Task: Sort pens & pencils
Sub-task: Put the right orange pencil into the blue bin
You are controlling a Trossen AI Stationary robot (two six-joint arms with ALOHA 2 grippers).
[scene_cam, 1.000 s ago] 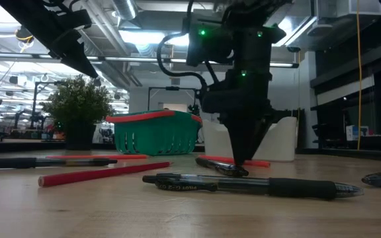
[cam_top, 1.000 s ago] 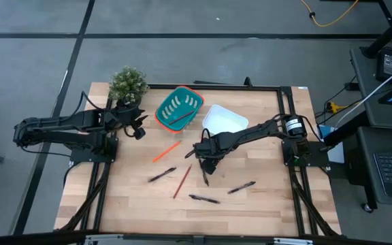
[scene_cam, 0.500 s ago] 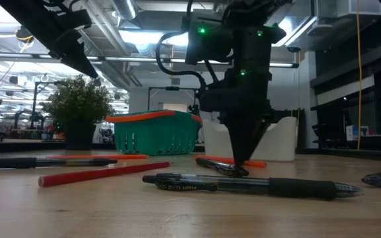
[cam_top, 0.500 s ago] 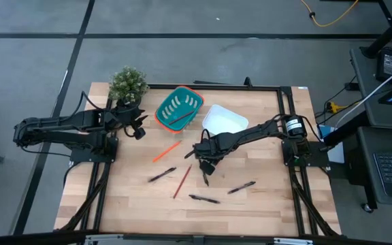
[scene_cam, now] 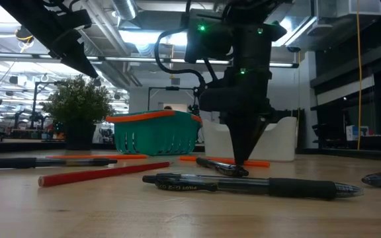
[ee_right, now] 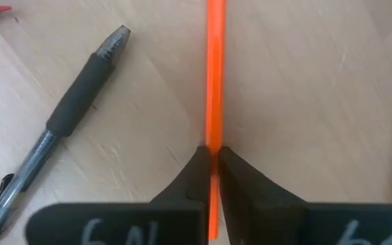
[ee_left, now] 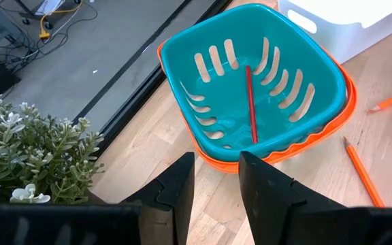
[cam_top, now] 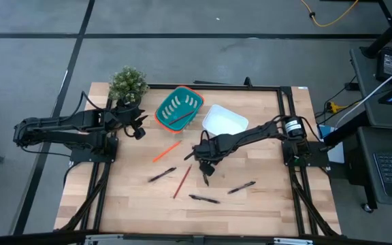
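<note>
Pinching an orange pencil [ee_right: 215, 82] between my right gripper [ee_right: 211, 158] fingers, just beside a black pen [ee_right: 67, 119].

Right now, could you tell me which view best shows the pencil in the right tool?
The right wrist view: the pencil runs straight between the right tool, pinched at its tips. The low view shows only an orange sliver behind the tool. The high view hides it under the arm; the left wrist view misses it.

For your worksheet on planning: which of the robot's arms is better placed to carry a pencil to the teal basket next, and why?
Right. Its tool is shut on a thin orange pencil mid-table; the left tool hangs open, holding nothing, beside the teal plastic basket.
</note>
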